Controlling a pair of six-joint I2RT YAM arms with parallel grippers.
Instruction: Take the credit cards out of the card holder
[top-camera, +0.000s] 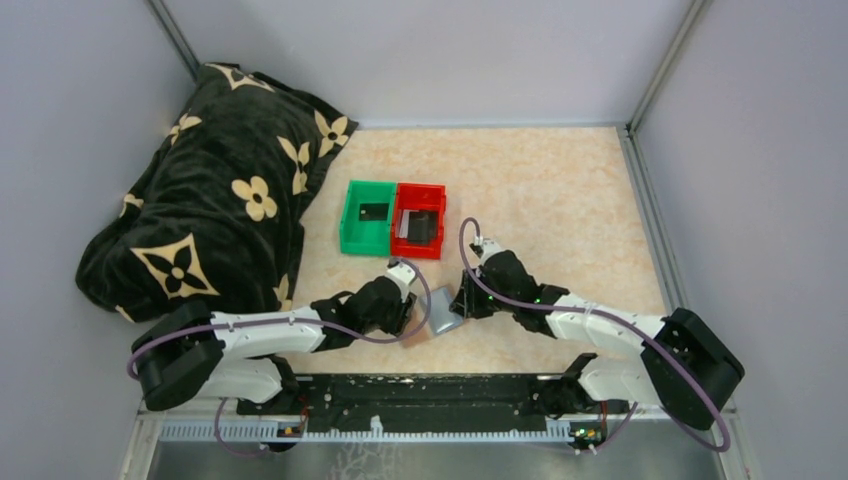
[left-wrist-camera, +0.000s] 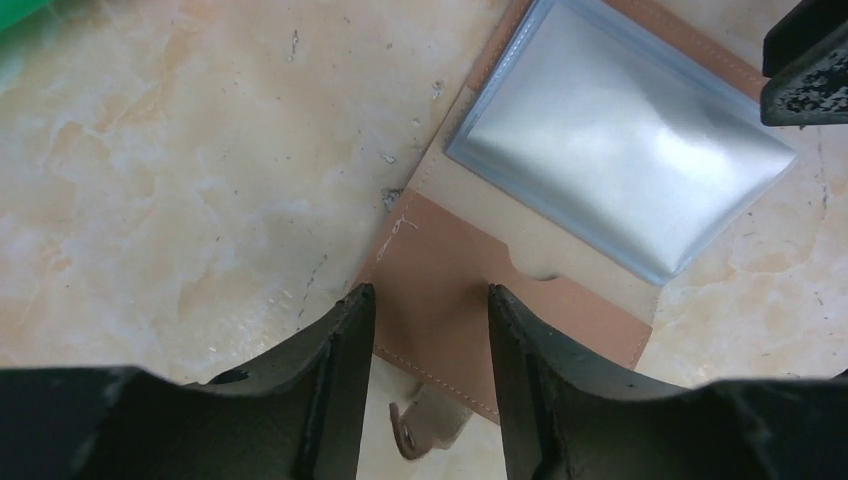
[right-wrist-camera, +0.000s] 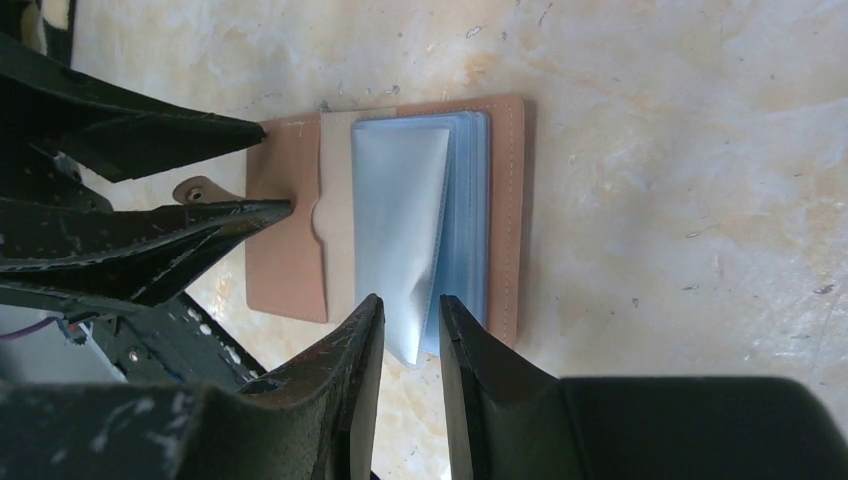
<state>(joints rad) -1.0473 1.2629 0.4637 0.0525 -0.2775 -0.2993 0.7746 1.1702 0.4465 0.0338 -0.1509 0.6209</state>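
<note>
The tan card holder (top-camera: 441, 314) lies open on the table between my two grippers, its pale blue-grey sleeves (right-wrist-camera: 420, 220) fanned up. My left gripper (left-wrist-camera: 430, 300) is open, with a fingertip at each side of the tan flap (left-wrist-camera: 450, 280) near its stitched edge. My right gripper (right-wrist-camera: 410, 305) is open by a narrow gap, with the lower corner of a sleeve just past its tips. No card shows in the sleeves (left-wrist-camera: 620, 130). A dark card (top-camera: 373, 212) lies in the green bin and grey and dark cards (top-camera: 418, 225) lie in the red bin.
The green bin (top-camera: 350, 235) and red bin (top-camera: 436, 245) stand side by side just beyond the wallet. A black blanket with a cream flower pattern (top-camera: 220, 200) is heaped at the left. Grey walls close in the table on three sides.
</note>
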